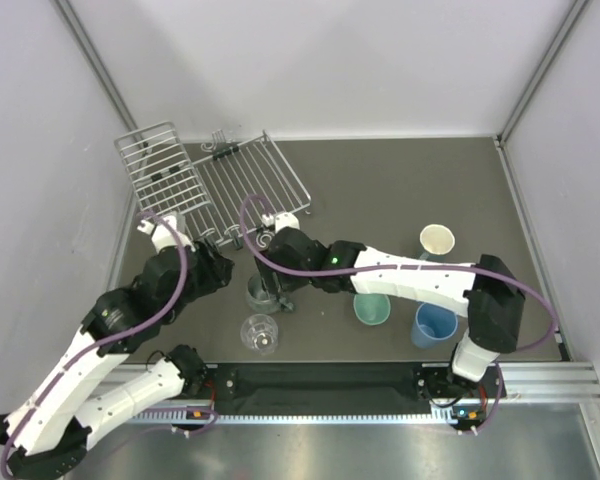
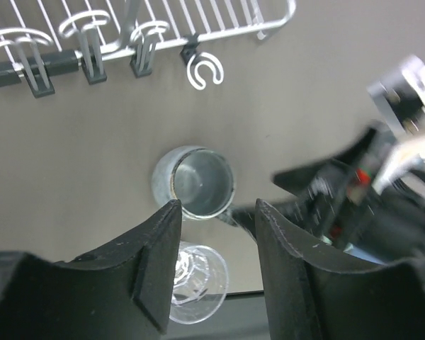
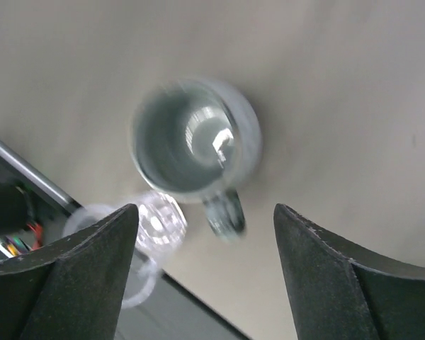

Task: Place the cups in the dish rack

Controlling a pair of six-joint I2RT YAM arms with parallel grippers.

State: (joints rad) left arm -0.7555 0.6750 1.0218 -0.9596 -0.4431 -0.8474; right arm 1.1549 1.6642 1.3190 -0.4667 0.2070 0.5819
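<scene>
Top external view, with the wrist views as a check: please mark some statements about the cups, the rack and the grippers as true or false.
1. The dish rack holds no cups. True.
2. The grey-teal mug lies on its side. False: it stands upright, mouth up.
3. The left gripper and the right gripper are both open and hold nothing. True.
4. The cream cup sits in the dish rack. False: it stands on the table at the right, well apart from the rack.
5. The clear glass stands on the near side of the grey-teal mug, toward the arm bases. True.
</scene>
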